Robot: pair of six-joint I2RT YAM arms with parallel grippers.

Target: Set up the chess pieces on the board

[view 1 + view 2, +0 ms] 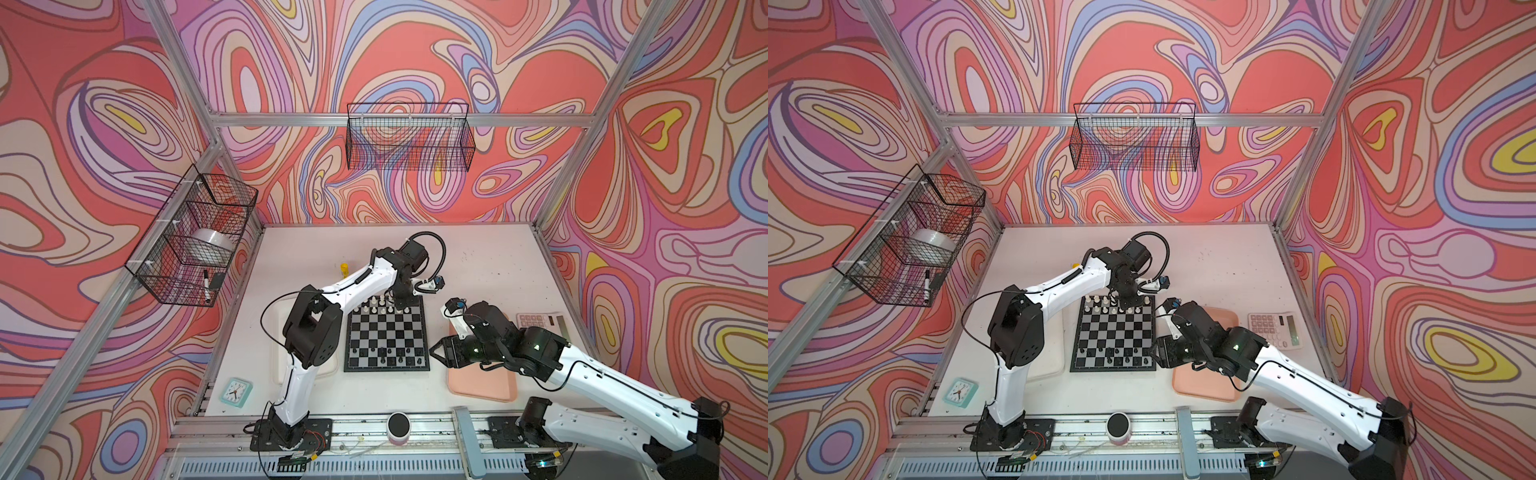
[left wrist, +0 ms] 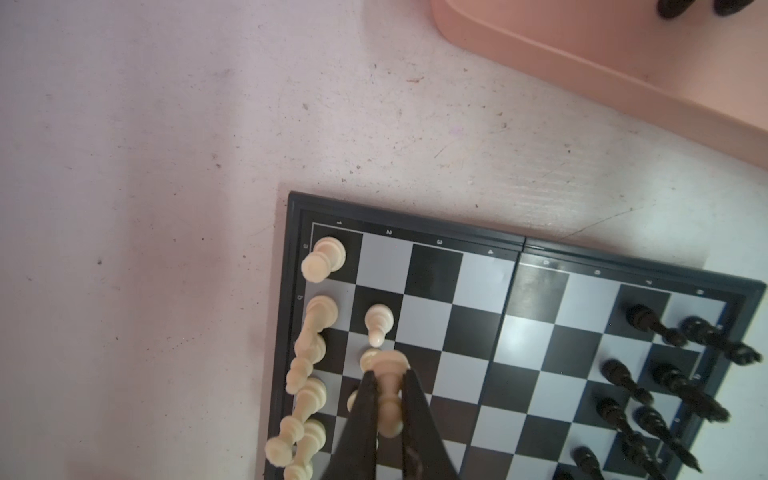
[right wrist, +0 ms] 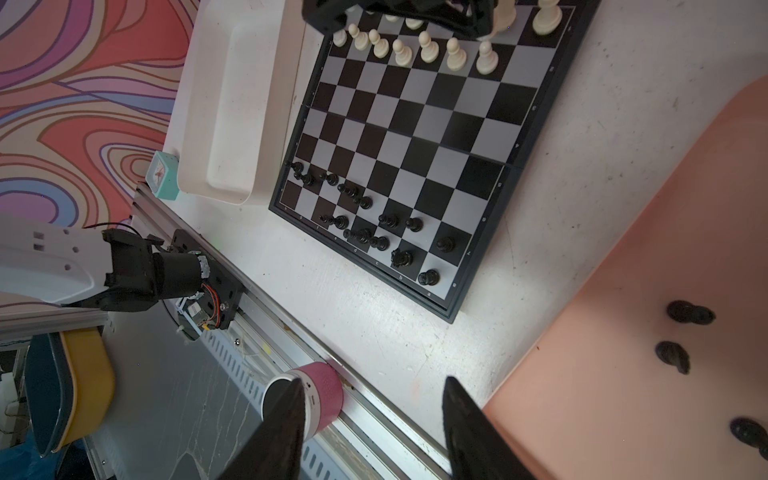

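Your left pincer (image 2: 388,374) grips a cream pawn (image 2: 390,401) at the cream pawn row of the board (image 2: 478,332). Seat it upright, then release. Your right pincer (image 3: 374,380) hangs part-open and empty beside the board.

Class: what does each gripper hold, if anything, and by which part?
The left gripper pinches a cream chess piece around its slim stem; the right gripper holds nothing.

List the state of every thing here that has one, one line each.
left gripper, shut on a white pawn
right gripper, open, empty
board, unfolded flat
white pieces, upright on far rows
black pieces on board, standing on near rows
pink tray, holds three black pieces lying down
whitish tray, no pieces visible
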